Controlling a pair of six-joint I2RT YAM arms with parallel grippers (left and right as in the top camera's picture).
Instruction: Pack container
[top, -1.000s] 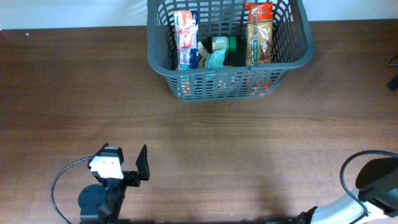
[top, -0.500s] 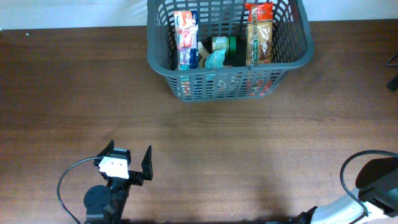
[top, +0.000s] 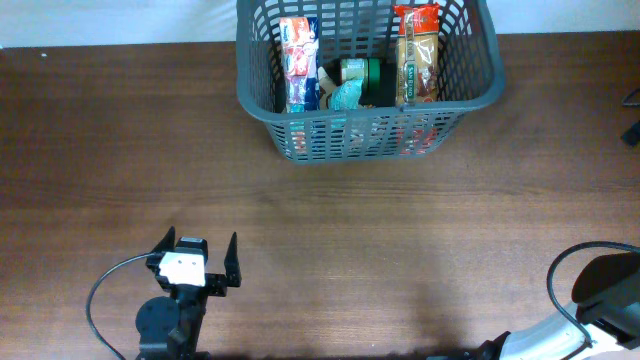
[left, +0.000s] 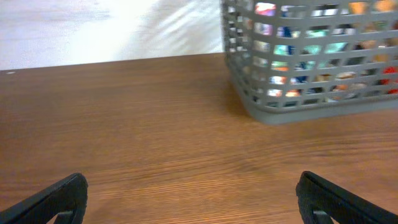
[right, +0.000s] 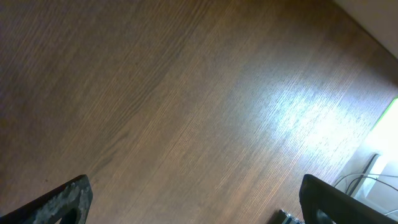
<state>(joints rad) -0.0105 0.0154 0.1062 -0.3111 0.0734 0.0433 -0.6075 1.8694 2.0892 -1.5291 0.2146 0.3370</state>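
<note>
At the near edge of the counter (top: 400, 230), seen from above, the left end effector (top: 200, 242) has slid a tiny bit back to the left after a small wobble to the right. Its two fingers are spread wide and hold nothing. The container (top: 360, 135) sits at the far side, well apart from it, and has not moved. Inside it stand a red and blue packet (top: 297, 62) and a brown snack pack (top: 417, 65), with a green round thing (top: 358, 72) between them. Part of the right arm (top: 600, 290) rests at the near right corner and has not moved either.

From the left wrist, the fingers stand far apart with only bare wood between them. The container (left: 311, 106) is up ahead on the right, and bright colours show through its slots.

From the right wrist, the right end effector (right: 194, 184) is wide open too, over bare wood, with nothing in it.

I see nothing left outside the container. So I think the packing is done, and the little wobble is just the arm settling down.
</note>
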